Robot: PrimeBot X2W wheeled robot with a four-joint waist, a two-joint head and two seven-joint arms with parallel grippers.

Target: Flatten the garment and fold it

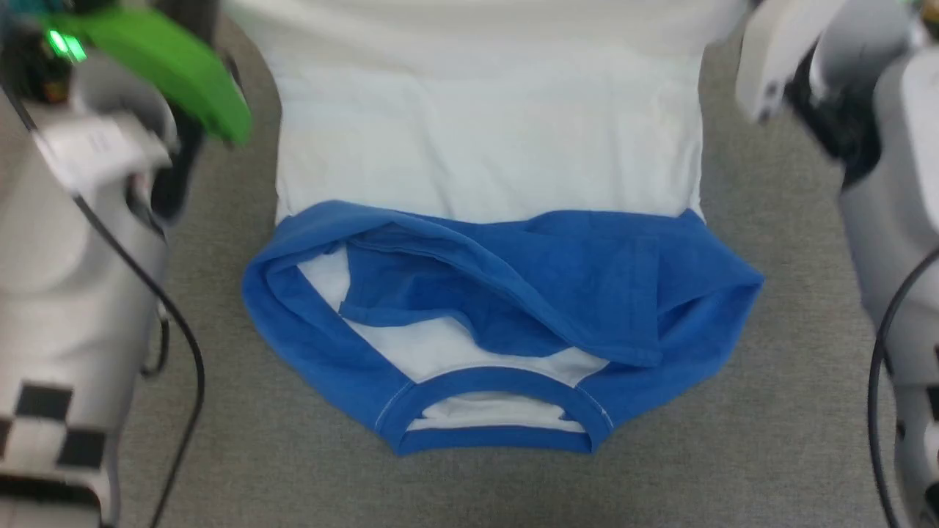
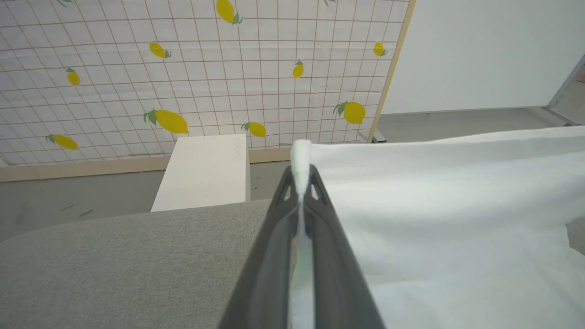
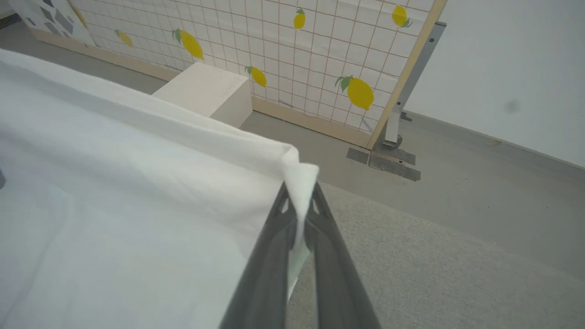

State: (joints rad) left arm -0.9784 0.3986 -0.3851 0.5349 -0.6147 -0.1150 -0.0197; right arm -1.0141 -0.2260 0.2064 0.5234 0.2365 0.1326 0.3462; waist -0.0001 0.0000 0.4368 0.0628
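1. You see the garment (image 1: 484,147) lying on the grey padded table (image 1: 770,455). Its collar is nearest the head camera, its white body runs away from it, and its blue sleeves are crumpled across the chest.
2. Your left gripper (image 2: 301,180) is clamped on its white edge, and your right gripper (image 3: 299,201) pinches a white corner.
3. Beyond the table stand a white box (image 2: 205,169) and a lemon-print screen (image 2: 183,68).

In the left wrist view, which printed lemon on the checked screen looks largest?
The slanted lemon just up-left of the white box, leaves at its left end; every other lemon on the screen looks clearly smaller.
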